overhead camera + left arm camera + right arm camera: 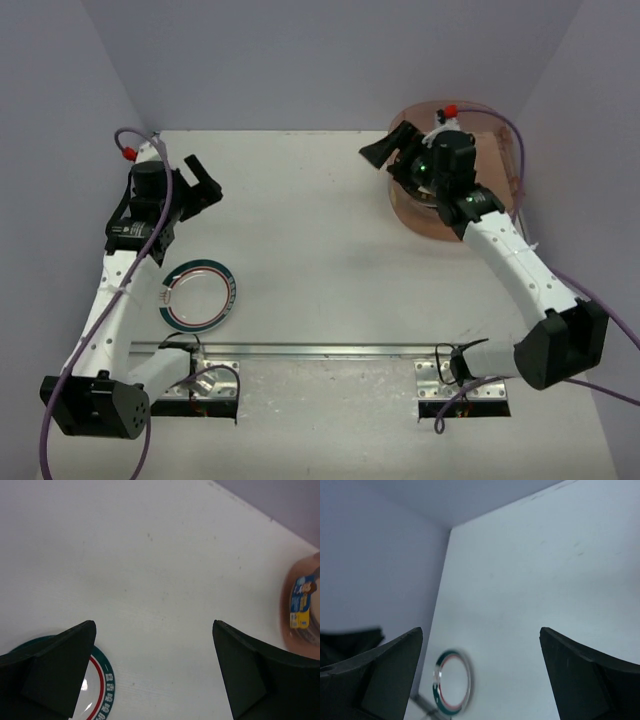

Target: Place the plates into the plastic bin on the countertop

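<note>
Between grey walls (330,60), countertop (320,250): plate (198,295) front-left, bin (415,222) back-right; left hand (152,630), right hand (480,635) agape.

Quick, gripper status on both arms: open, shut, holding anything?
Left gripper: open, holding nothing.
Right gripper: open, holding nothing.

Plate (198,295) near-left on countertop (320,230); bin (412,218) far-right.

countertop (320,250): white, flat | plate (198,295): front left, near rail (330,349) | plastic bin (412,215): far-right corner
</note>
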Robot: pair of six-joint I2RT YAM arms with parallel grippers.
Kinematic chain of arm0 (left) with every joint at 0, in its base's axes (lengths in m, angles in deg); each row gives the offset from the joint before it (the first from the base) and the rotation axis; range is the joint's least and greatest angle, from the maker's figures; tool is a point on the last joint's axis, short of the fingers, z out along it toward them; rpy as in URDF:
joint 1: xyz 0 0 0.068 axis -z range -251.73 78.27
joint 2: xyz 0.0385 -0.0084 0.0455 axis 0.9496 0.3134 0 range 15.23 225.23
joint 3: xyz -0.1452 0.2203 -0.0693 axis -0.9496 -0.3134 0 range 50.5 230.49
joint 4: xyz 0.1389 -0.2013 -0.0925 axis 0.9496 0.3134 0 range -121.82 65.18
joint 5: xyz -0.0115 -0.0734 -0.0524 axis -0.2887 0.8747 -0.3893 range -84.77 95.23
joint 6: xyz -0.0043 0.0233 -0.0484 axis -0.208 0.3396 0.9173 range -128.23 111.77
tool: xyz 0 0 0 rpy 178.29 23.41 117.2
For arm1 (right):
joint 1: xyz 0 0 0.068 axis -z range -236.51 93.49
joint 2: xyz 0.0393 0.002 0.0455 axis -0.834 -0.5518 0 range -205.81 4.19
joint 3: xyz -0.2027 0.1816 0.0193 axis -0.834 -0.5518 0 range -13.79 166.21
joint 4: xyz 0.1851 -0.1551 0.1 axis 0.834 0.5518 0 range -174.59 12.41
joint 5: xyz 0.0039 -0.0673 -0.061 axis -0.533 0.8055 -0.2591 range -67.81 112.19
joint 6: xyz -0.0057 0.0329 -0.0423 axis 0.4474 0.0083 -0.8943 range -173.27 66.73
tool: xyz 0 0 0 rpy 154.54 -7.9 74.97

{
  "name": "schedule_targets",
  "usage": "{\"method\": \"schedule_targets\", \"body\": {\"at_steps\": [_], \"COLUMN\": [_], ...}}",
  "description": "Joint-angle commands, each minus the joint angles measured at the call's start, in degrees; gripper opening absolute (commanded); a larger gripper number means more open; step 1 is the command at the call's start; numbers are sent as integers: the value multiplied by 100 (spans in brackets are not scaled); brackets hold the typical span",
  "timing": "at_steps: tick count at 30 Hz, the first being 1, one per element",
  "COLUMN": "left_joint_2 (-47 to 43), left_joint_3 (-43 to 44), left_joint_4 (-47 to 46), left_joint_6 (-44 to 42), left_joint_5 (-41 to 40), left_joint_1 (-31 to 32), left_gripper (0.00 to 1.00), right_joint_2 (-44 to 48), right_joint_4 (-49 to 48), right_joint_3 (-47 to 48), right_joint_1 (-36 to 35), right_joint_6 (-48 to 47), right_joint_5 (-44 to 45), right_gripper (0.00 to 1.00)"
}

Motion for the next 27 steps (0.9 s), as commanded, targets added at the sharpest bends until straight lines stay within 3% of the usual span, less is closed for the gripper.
{"method": "schedule_targets", "body": {"at_steps": [1, 3, 8, 13, 19, 24, 27], "left_joint_2": [-582, -878, -1467, -1592, -1640, -1624, -1638], "left_joint_3": [849, 1264, 1764, 1900, 1544, 1315, 1156], "left_joint_4": [480, 665, 758, 894, 775, 712, 608], "left_joint_6": [202, 206, 97, -62, -148, -214, -252], "left_joint_5": [-1187, -1516, -1517, -1474, -1294, -1199, -1141], "left_joint_1": [41, 36, 41, 41, 41, 41, 41], "left_gripper": [100, 100, 100, 100, 100, 100, 100], "right_joint_2": [-249, -849, -2038, -3557, -4996, -5631, -5975], "right_joint_4": [-1484, -1269, -1580, -2005, -1584, -1747, -1746], "right_joint_3": [-251, -42, 214, 662, 1741, 1865, 1940], "right_joint_1": [-1398, -2005, -2729, -3375, -3630, -3674, -3677], "right_joint_6": [-1407, -1375, -904, -281, 160, 493, 763], "right_joint_5": [-1104, -1316, -1764, -1857, -2200, -2218, -2066], "right_gripper": [99, 99, 99, 82, 81, 78, 70]}}
